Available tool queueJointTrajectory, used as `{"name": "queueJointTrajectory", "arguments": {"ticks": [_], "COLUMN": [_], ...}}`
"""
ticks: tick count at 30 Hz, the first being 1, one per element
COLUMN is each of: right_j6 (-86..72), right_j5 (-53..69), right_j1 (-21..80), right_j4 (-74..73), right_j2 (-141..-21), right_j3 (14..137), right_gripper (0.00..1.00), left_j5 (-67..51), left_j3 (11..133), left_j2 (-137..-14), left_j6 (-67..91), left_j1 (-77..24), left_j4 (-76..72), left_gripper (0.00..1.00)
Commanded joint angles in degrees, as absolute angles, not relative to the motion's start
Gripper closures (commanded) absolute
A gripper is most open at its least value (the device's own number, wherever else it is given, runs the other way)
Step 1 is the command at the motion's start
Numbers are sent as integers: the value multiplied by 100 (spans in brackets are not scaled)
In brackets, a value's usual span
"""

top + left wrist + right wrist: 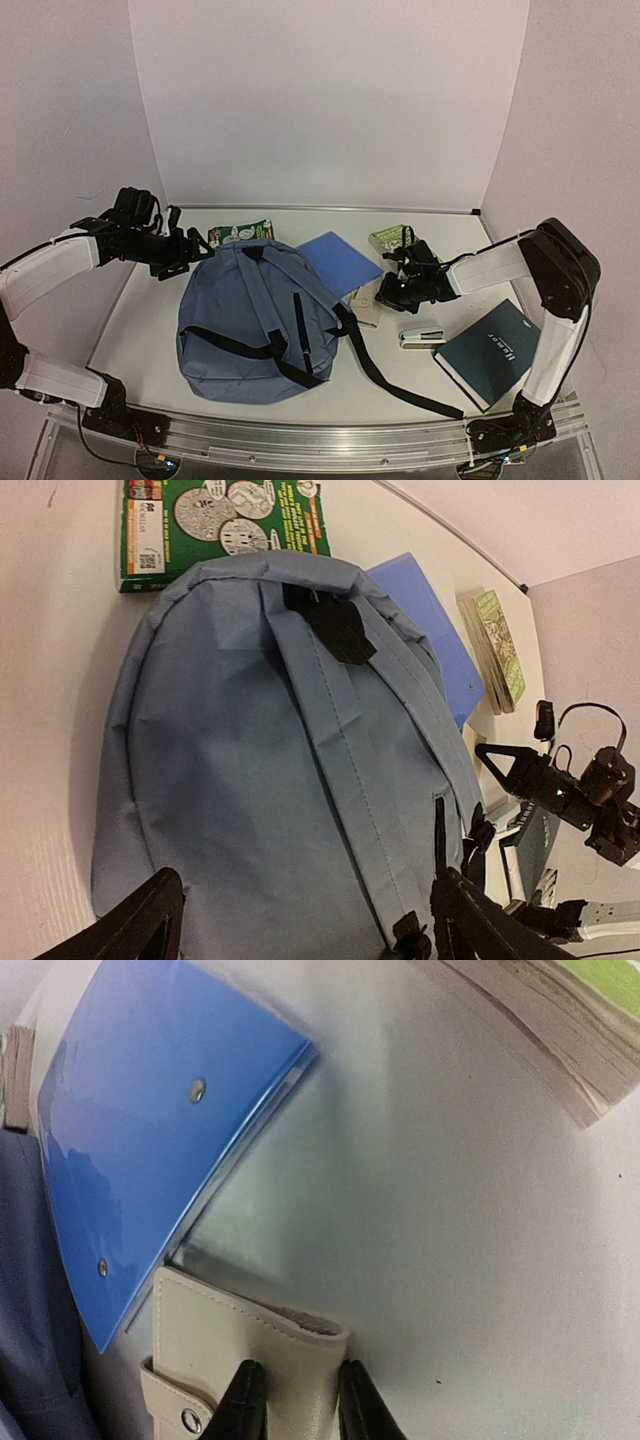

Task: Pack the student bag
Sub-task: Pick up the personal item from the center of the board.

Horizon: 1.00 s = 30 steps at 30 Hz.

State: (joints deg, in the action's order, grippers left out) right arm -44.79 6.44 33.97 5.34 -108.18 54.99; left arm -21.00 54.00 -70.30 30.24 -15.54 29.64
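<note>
Close behind the metal rail point(300, 440) at the near edge, the student bag point(240, 320) lies flat on the table point(135, 330), left of centre, with its black straps upward. One strap point(400, 385) trails to the near right. Over its far left end hangs the left gripper point(307, 882), fingers wide apart, holding nothing. Against the bag's far right side lies a blue folder point(340, 262). Just beside that is a cream wallet point(240, 1350), and the right gripper point(300, 1380) has its fingers clamped on the wallet's edge. Farther right lie a stapler point(422, 337) and a dark book point(495, 352).
</note>
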Motion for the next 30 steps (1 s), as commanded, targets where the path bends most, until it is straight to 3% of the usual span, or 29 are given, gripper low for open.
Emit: {"name": "queueJointTrajectory", "arguments": {"ticks": [1, 9, 18, 24, 30], "right_j6": [-4595, -4394, -3702, -3599, -3705], "right_j5": [509, 499, 1813, 2878, 3336], "right_j1": [3395, 3395, 3423, 3561, 3851], "right_j4": [380, 387, 394, 593, 1042], "right_j2": [-10873, -9234, -7283, -6835, -6788], "right_j3": [5429, 5227, 5337, 5499, 5584], "right_gripper": [97, 100, 100, 100, 100], "left_j5": [-2023, -1812, -2194, -3187, -3466], "left_j3": [5706, 6300, 7456, 7690, 7898], "left_j2": [-7099, -7735, -8545, -8839, -9137], "left_j6": [3228, 3483, 2971, 3068, 3107], "left_j1": [-2000, -3275, -4419, -4731, -4888], "left_j4": [2566, 2007, 1687, 808, 757], "left_gripper": [15, 15, 14, 12, 12]}}
